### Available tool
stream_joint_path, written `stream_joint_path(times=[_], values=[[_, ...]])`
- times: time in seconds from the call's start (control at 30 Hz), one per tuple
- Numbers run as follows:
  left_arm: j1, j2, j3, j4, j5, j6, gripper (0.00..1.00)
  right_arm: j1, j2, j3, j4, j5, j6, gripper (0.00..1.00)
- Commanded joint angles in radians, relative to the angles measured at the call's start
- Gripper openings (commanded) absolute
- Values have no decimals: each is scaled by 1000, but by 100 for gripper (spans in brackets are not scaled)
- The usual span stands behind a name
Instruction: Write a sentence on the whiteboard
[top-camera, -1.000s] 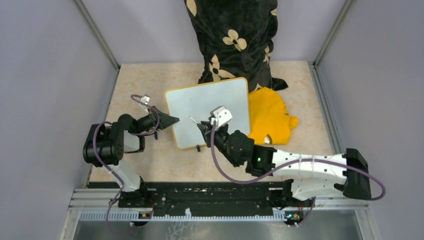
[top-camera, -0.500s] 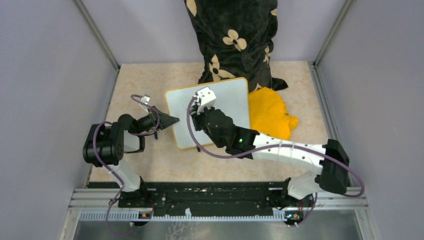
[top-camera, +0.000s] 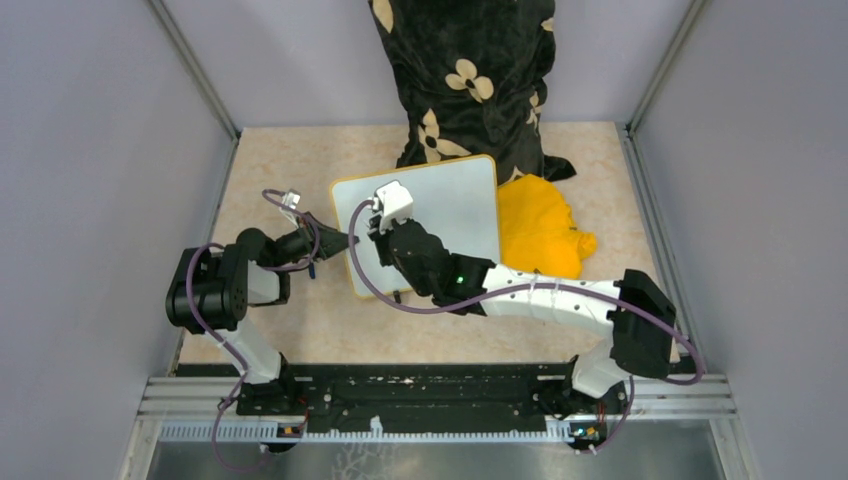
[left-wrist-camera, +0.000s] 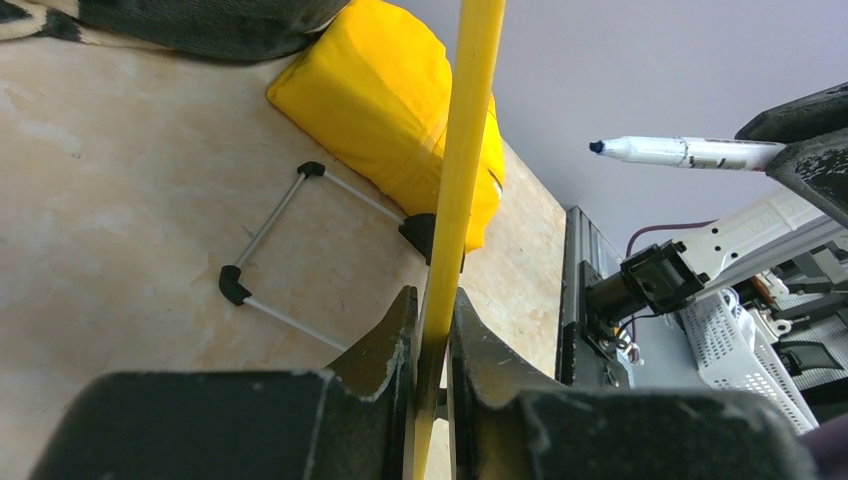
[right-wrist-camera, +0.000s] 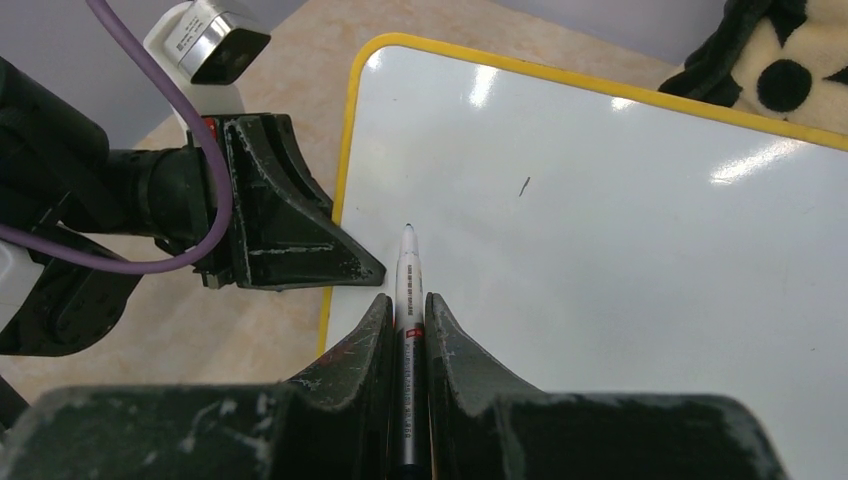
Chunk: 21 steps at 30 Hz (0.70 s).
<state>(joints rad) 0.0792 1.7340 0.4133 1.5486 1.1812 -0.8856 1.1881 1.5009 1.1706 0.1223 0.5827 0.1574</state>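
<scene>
The whiteboard (top-camera: 450, 205) lies mid-table, white with a yellow frame, and also shows in the right wrist view (right-wrist-camera: 620, 250). No blue sentence shows on it, only one tiny dark mark (right-wrist-camera: 524, 186). My left gripper (top-camera: 342, 241) is shut on the board's left edge; the left wrist view shows the yellow frame (left-wrist-camera: 460, 190) edge-on between the jaws (left-wrist-camera: 432, 330). My right gripper (top-camera: 378, 228) is shut on a white marker (right-wrist-camera: 409, 300), with its tip well clear of the board near the left edge. The marker also shows in the left wrist view (left-wrist-camera: 680, 152).
A yellow cloth (top-camera: 538, 232) lies at the board's right edge. A dark flowered cushion (top-camera: 465, 75) stands behind the board. The board's wire stand (left-wrist-camera: 285, 250) shows beneath it. Grey walls close in the table on three sides.
My right arm has moved a little left over the board, carrying the marker nearer to its left edge. The left gripper has not moved.
</scene>
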Motion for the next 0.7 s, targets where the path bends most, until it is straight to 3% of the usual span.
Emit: stream_joint_path(times=[0.0,0.67], values=[[-7,15,-6,186,-26,26,0,-14,21,64,71,29,-6,0],[-7,5,-4,168,-30,39,0,-35,44,58,132,60,-9,0]])
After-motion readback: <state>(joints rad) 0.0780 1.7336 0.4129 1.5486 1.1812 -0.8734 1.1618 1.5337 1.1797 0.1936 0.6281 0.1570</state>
